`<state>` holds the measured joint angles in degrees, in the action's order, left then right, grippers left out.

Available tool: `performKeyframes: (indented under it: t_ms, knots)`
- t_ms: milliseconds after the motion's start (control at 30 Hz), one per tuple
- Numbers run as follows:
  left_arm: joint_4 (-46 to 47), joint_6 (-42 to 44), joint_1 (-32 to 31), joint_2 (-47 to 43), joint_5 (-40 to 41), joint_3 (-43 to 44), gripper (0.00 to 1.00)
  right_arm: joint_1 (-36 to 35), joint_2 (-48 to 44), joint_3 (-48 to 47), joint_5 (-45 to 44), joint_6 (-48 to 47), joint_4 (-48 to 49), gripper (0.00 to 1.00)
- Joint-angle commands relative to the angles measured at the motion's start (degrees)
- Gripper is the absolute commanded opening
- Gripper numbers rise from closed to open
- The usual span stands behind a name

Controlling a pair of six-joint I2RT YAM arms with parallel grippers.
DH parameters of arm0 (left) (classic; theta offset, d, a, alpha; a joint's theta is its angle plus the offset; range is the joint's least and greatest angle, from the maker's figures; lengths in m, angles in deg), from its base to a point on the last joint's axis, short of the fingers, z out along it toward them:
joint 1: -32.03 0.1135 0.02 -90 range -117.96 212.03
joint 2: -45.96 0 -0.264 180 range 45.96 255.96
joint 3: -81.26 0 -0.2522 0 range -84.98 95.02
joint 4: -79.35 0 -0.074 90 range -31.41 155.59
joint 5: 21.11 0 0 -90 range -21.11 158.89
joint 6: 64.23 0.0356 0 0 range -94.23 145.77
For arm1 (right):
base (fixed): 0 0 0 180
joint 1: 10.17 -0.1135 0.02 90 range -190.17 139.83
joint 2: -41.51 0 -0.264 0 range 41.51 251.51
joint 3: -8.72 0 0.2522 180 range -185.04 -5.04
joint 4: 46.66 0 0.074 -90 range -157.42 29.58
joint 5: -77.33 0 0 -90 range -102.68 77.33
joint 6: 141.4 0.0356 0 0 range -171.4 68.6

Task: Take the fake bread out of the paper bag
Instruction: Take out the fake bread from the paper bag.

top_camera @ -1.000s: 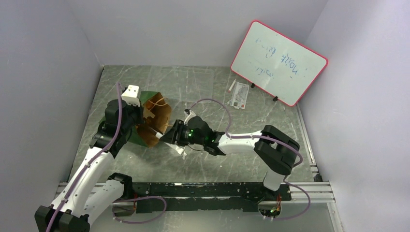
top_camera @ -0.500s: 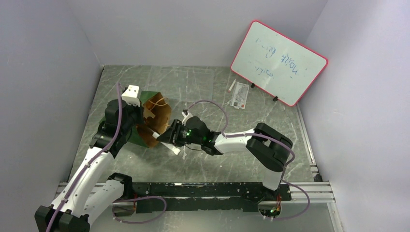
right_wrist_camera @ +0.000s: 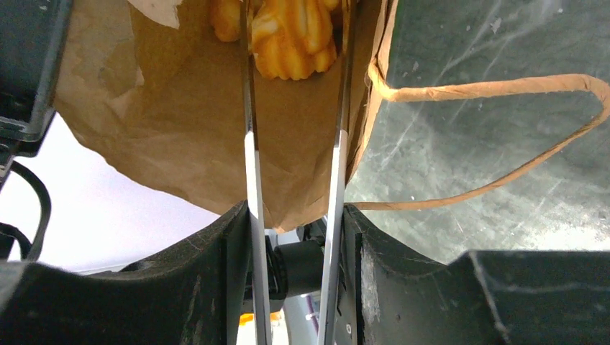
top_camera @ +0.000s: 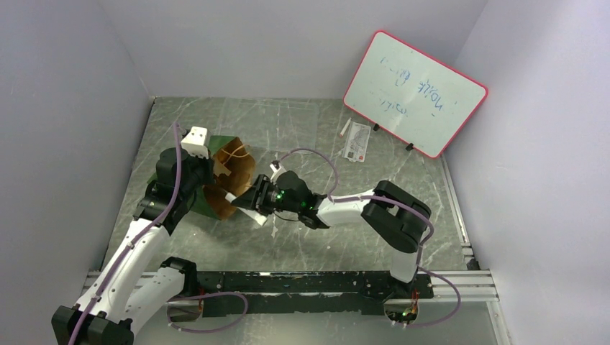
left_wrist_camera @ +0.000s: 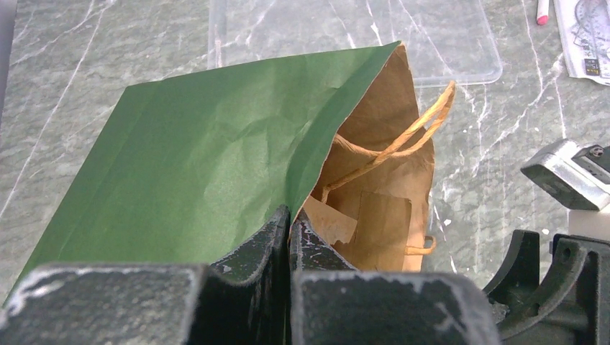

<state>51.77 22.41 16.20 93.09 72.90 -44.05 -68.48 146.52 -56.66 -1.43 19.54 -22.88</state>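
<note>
The paper bag (top_camera: pixel 229 172), dark green outside and brown inside, lies on its side with its mouth facing right. My left gripper (top_camera: pixel 208 171) is shut on the bag's upper edge (left_wrist_camera: pixel 289 219), and the green panel (left_wrist_camera: pixel 201 144) spreads out beyond it. My right gripper (top_camera: pixel 241 203) reaches into the bag's mouth. In the right wrist view its fingers (right_wrist_camera: pixel 248 86) stand a little apart on either side of an orange ridged piece of fake bread (right_wrist_camera: pixel 295 36) lying on the brown paper (right_wrist_camera: pixel 187 129). Another orange piece (right_wrist_camera: pixel 224 16) shows to its left. A cord handle (right_wrist_camera: pixel 503 86) loops to the right.
A pink-framed whiteboard (top_camera: pixel 413 93) leans at the back right. A printed card (top_camera: pixel 357 141) and a pen (top_camera: pixel 345 128) lie before it. A clear plastic sheet (top_camera: pixel 288 122) lies behind the bag. Grey walls enclose the table.
My right gripper has moved left, further into the bag's mouth. The left gripper and the bag have stayed put.
</note>
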Motion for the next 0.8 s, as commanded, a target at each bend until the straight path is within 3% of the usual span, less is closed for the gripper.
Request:
performKeyframes:
  t_ms: [0,100,267,467,600,667,767]
  knots:
    - [1.7,-0.4,-0.7,-0.3,-2.8,0.5,0.07,0.7,1.1,-3.2,0.5,0.9,5.3,0.48]
    - [1.9,-0.6,-0.9,-0.2,-2.8,0.3,0.07,0.7,1.9,-4.2,0.8,0.4,4.9,0.46]
    - [2.0,-0.7,-1.1,-0.3,-2.5,0.2,0.07,0.7,1.8,-3.7,0.0,-0.4,4.6,0.26]
    - [2.2,-0.9,-1.2,0.1,-2.2,-0.2,0.07,0.7,-0.5,-2.2,-2.0,-1.6,4.6,0.15]
    - [2.6,-1.1,-1.4,0.1,-1.6,-0.3,0.07,0.6,-2.4,-0.9,-2.9,-2.4,4.7,0.01]
    - [2.8,-1.2,-1.4,0.1,-1.9,-0.2,0.07,0.6,-2.7,-0.7,-3.3,-2.6,4.7,0.03]
    - [2.7,-1.4,-1.6,0.2,-2.1,0.0,0.07,0.6,-0.8,-1.9,-1.4,-2.0,5.4,0.21]
